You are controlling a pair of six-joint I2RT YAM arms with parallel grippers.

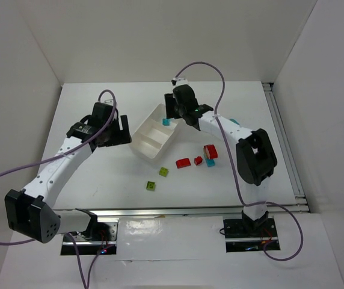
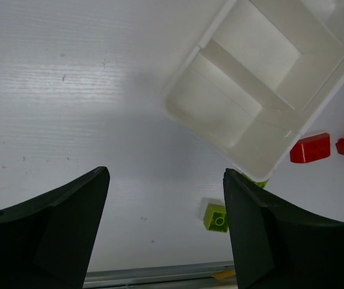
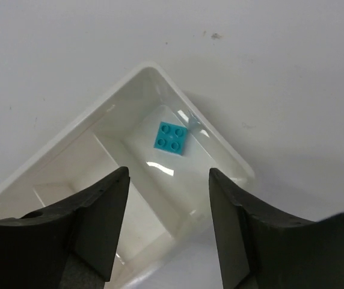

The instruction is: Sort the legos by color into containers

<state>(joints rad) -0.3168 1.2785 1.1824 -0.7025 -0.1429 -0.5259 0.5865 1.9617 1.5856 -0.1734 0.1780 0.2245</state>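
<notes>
The white three-compartment tray [image 1: 141, 144] lies slanted at mid table. One cyan brick [image 1: 166, 121] lies in its far compartment; the other two compartments look empty. My right gripper [image 1: 172, 112] hovers open and empty over that far end. In the right wrist view the cyan brick [image 3: 171, 137] lies flat beyond my open gripper [image 3: 168, 174], inside the tray [image 3: 217, 137]. My left gripper [image 1: 122, 130] is open and empty just left of the tray. In the left wrist view, my gripper [image 2: 166, 174] is over bare table beside the tray [image 2: 197, 51].
Loose on the table right of the tray: two red bricks [image 1: 183, 162] [image 1: 197, 161], a red-and-white stack [image 1: 209, 152] and a cyan brick [image 1: 210, 163]. Two lime bricks [image 1: 163, 171] [image 1: 151, 186] lie nearer the front. A lime brick [image 2: 216, 217] shows near my left gripper's right finger.
</notes>
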